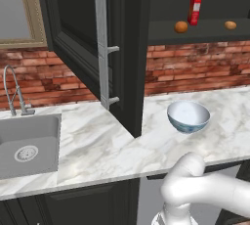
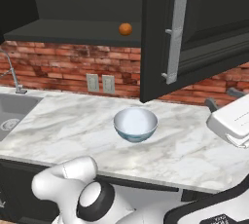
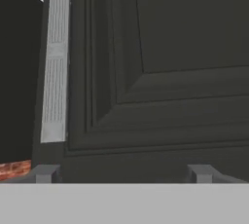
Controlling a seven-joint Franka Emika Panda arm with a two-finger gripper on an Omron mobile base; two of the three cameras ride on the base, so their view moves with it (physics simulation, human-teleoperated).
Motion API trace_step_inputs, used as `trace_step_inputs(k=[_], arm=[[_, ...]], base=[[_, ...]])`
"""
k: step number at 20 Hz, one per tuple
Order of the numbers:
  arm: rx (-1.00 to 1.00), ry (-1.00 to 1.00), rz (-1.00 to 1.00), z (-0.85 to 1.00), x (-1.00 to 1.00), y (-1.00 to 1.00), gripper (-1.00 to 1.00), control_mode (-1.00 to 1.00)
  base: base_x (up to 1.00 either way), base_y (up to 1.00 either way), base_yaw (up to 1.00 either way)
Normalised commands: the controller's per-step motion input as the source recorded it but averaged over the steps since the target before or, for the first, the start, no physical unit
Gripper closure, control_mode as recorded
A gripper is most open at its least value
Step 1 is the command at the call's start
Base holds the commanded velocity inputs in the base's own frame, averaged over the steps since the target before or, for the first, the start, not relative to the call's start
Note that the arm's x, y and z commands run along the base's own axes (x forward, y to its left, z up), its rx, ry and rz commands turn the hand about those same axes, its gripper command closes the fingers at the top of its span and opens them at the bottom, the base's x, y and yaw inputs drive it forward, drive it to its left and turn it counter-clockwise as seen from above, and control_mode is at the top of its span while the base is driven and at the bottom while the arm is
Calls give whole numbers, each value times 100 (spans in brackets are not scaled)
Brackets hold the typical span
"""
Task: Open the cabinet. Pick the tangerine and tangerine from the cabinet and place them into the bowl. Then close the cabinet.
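**Cabinet doors swung wide, both tangerines waiting on the shelf**

Nearest the camera on the hand, the gripper (image 3: 124,173) stands with its two dark fingertips spread wide apart and nothing between them; it faces the raised panel of a door of the black upper wall cabinet (image 3: 160,72), with the long silver bar handle (image 3: 55,62) running along that door's edge. Judging from this, the opening step looks finished and the gripper is free for the first pick.

On the white marble surface (image 1: 97,146), the round deep bowl (image 1: 188,116), white inside and pale blue patterned outside, sits empty below the open cabinet, nearer the surface's front edge than the brick wall. That spot suits the task: a fruit lifted off the shelf would only need to come forward and down to reach it. At the surface's left end, a grey sink (image 1: 29,146) with a curved silver tap (image 1: 12,89) is let in, well apart from the bowl.

Farther back and higher, both doors hang open outward, so the cabinet's shelf is exposed. Two small round orange tangerines rest near the shelf's front edge: one tangerine (image 1: 181,27) just beside a tall red carton (image 1: 195,7), the other tangerine (image 1: 230,25) farther toward the shelf's right end. The carton stands so near the first fruit that a reach for it probably wants care.
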Motion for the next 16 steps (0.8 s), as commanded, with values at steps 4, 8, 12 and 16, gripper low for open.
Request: trace_step_inputs(k=[4,8,12,16], arm=[[0,0,0,0,0,0,-100,-100],[0,0,0,0,0,-2,-100,-100],[0,1,-1,0,0,-3,-100,-100],[0,0,0,0,0,0,-100,-100]], base=[[0,0,0],[0,0,0],[0,0,0],[0,0,0]])
